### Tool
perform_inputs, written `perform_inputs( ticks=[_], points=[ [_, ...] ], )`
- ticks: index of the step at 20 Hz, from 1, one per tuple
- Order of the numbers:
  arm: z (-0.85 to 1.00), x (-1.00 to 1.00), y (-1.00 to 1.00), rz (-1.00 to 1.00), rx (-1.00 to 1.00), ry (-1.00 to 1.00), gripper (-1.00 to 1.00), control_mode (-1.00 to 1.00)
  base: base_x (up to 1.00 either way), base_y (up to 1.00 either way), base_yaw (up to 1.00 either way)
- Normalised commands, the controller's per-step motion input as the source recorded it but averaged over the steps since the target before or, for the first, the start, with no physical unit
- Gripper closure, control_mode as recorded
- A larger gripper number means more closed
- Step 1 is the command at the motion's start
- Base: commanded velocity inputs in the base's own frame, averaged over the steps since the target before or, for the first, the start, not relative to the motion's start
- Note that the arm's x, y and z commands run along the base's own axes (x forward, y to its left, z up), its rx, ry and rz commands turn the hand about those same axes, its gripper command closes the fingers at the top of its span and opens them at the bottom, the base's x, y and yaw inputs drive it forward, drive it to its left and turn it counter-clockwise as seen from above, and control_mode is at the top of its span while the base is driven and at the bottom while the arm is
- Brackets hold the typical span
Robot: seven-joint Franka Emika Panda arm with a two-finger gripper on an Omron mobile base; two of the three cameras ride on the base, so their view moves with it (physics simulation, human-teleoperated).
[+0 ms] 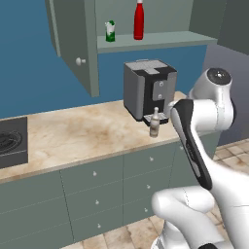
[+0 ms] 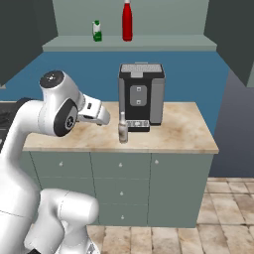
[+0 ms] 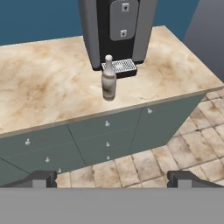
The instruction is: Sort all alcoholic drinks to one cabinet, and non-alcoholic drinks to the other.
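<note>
A pale grey-beige bottle [image 1: 154, 123] [image 2: 123, 129] [image 3: 108, 81] stands upright on the marble counter [image 3: 48, 87], just in front of the coffee machine's drip tray. Above it, a grey-green wall cabinet [image 1: 75, 46] stands open. On its shelf [image 2: 163, 45] are a tall red bottle [image 1: 139, 20] [image 2: 127, 21] and a small green-and-white carton [image 1: 110, 31] [image 2: 97, 31]. My gripper [image 3: 113, 179] is open, its fingertips [image 3: 43, 178] wide apart with nothing between them. It hangs in front of the counter, well short of the pale bottle and looking down at it.
A dark grey coffee machine [image 1: 148, 90] [image 2: 141, 94] stands at the back of the counter behind the bottle. A stove top [image 1: 12, 141] lies at the counter's left end. Drawer units [image 3: 105, 135] sit below, and tiled floor [image 3: 175, 148] lies to the right.
</note>
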Motion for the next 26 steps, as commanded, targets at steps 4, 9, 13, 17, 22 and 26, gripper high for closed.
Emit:
perform_inputs(
  ticks=[4,9,13,17,22,26],
  points=[
    [-0.17,0.29,-0.03,0.00,0.00,0.00,-1.00,-1.00,0.00,0.00,0.00],
    [-0.19,0.25,0.00,0.01,0.00,0.00,-1.00,-1.00,0.00,0.00,0.00],
    [-0.17,0.24,0.00,0.00,0.00,0.00,-1.00,-1.00,0.00,0.00,0.00],
    [-0.17,0.18,0.00,0.00,0.00,-0.01,-1.00,-1.00,0.00,0.00,0.00],
    [-0.22,0.20,0.00,0.00,0.00,-0.02,-1.00,-1.00,0.00,0.00,0.00],
    [-0.25,0.14,-0.01,0.00,0.00,-0.05,-1.00,-1.00,0.00,0.00,0.00]
  ],
)
